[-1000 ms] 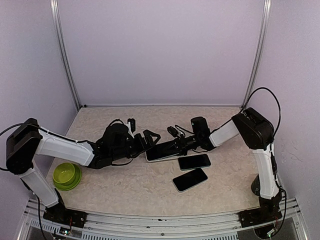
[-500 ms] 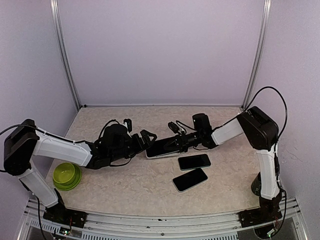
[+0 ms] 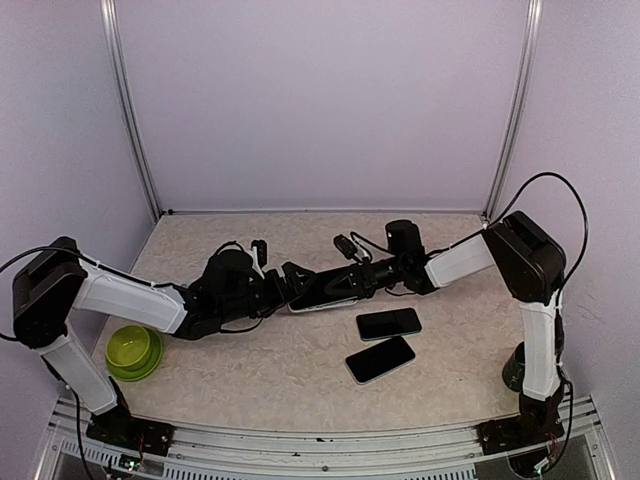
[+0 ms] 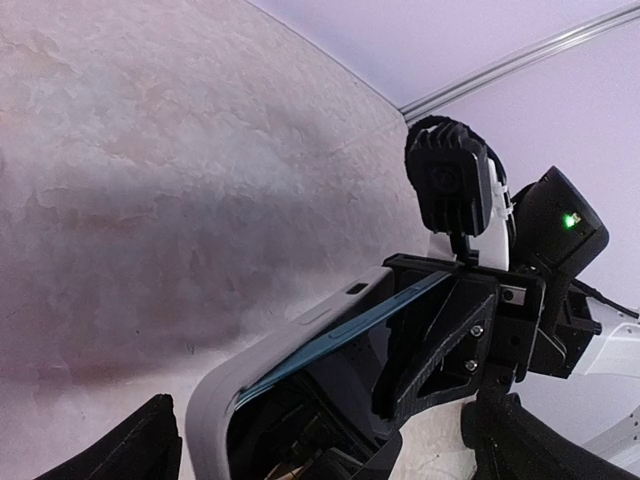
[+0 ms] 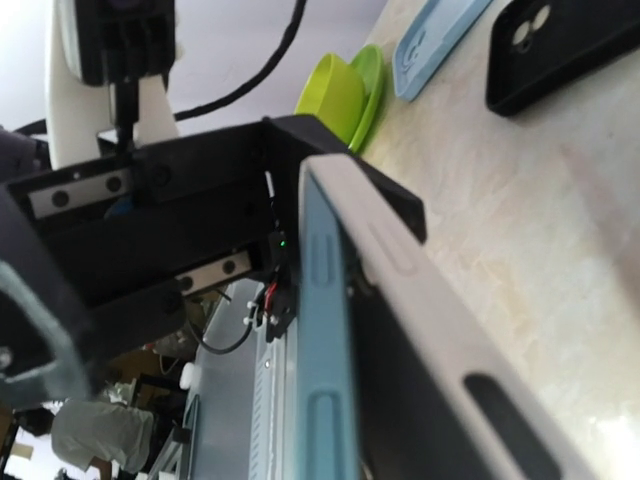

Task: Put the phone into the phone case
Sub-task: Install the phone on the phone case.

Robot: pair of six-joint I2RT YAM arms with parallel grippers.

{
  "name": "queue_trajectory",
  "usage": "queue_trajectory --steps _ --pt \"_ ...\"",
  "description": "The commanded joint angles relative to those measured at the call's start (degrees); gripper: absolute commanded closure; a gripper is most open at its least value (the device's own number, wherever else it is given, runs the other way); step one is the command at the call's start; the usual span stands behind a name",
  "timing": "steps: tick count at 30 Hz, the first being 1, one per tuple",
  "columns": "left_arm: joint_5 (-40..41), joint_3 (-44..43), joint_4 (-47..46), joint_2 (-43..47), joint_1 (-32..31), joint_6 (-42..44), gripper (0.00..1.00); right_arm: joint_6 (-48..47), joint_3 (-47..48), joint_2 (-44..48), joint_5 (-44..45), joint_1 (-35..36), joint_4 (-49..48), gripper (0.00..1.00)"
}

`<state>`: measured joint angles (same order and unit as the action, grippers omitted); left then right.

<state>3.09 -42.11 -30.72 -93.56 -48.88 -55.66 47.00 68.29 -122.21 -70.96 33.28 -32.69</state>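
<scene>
The worktop [image 3: 250, 380] looked matt and faintly rough, with a mottled stone pattern. The phone case [image 4: 225, 400] was pale grey and matt, rubbery-looking, while the phone [image 4: 340, 340] showed a smooth, satin blue edge. Near the phone case, two dark phones [image 3: 388, 323] had glossy glass faces. The right end effector [image 3: 345, 285] was matt black plastic with bright metal screws. Well apart from the phone case, the green bowl [image 3: 133, 348] was shiny plastic.

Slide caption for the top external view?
Right hand holds the phone mid-table, open left hand at its other end; two more phones and green bowl nearby.
</scene>
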Motion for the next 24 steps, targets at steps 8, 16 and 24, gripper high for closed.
queue_trajectory --steps 8,16,24 --pt "-9.6 3.8 -15.7 -1.9 0.3 -0.1 0.1 -1.2 0.0 3.2 -2.6 2.2 -3.9 1.0" --pt "-13.0 4.4 -19.7 -2.8 0.3 -0.4 0.23 -1.0 0.4 2.8 -3.1 2.2 -4.1 1.0" --pt "-13.5 5.0 -21.4 -2.8 0.3 -0.4 0.42 -1.1 1.0 2.4 -3.5 2.2 -3.4 1.0"
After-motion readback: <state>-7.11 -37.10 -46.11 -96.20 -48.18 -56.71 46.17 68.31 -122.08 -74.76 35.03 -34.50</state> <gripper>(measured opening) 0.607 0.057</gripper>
